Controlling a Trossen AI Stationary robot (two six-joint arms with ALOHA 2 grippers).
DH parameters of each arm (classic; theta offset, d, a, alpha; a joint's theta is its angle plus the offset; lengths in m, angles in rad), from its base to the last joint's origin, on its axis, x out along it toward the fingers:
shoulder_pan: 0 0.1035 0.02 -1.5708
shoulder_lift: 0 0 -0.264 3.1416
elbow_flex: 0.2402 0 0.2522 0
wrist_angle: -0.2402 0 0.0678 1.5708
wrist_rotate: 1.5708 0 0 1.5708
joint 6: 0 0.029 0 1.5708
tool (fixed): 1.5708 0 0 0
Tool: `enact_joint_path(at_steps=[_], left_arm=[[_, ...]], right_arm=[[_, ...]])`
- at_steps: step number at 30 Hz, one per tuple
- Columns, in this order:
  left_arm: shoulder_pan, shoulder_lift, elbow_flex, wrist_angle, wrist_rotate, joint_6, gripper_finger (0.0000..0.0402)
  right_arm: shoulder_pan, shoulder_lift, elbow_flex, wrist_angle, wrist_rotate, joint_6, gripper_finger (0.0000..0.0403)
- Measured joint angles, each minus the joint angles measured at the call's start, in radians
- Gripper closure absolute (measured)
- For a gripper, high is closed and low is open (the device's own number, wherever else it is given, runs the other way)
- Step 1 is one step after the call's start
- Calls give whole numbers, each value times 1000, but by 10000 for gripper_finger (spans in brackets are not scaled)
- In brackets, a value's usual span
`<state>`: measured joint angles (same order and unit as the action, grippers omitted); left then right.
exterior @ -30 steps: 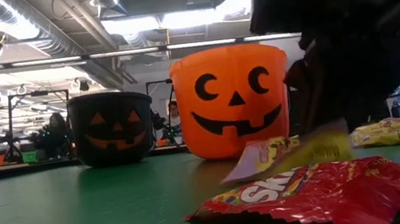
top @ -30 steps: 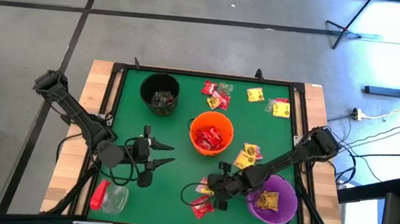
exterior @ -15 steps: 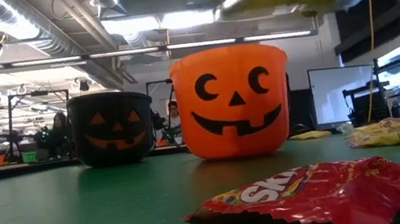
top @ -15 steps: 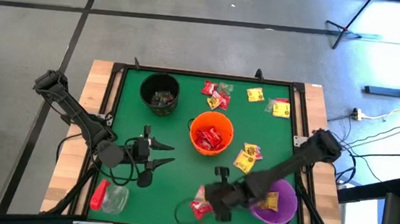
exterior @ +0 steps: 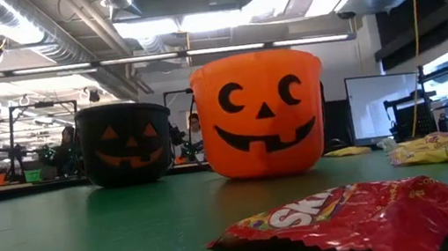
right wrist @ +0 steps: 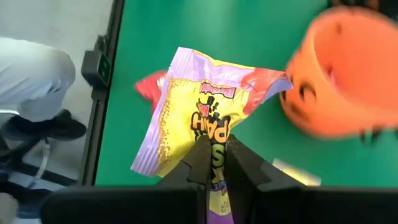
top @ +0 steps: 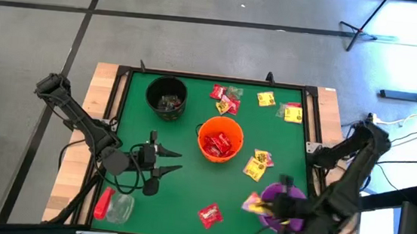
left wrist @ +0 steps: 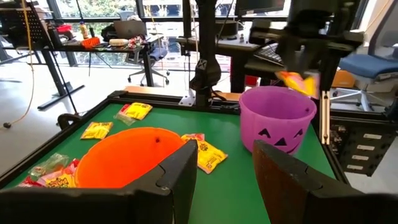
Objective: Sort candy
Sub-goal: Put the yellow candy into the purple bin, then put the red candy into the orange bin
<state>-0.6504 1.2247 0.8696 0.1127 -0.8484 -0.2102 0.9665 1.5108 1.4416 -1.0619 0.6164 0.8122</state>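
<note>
Yellow candy packet (right wrist: 202, 124) pinched in right hand (right wrist: 214, 163), above purple bucket (top: 300, 210)

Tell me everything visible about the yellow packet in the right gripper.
The yellow candy packet is a crinkly, glossy wrapper, yellow with light purple ends, one red corner and dark lettering. The right gripper has its jaws shut on one edge, so the packet fans out beyond them. In the high view it is held at the near-left rim of the purple bucket, not yet dropped in.

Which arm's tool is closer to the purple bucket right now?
Right. The right tool, pinching a yellow packet, is at the purple bucket rim. The left tool waits across the mat, beyond the orange bucket.
</note>
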Motion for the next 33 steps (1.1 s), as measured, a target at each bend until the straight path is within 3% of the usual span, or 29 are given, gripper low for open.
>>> enact_joint_path(at_steps=[5,10,14,23,27,30,33], left_arm=[[0,0,0,0,1,-1,253],[0,0,0,0,1,-1,253],[0,0,0,0,1,-1,253],[0,0,0,1,1,0,253],[1,0,0,1,-6,2,253],[4,0,0,1,-6,2,253],[4,0,0,1,-7,2,253]], right_arm=[[119,-90,-167,-35,-6,302,374],[176,-106,-238,-48,-50,498,370],[179,-106,-242,-49,-115,546,330],[150,-104,-232,-60,-91,568,234],[94,-104,-208,82,14,403,225],[36,-101,-206,343,54,112,225],[-30,-70,-204,635,25,-191,224]])
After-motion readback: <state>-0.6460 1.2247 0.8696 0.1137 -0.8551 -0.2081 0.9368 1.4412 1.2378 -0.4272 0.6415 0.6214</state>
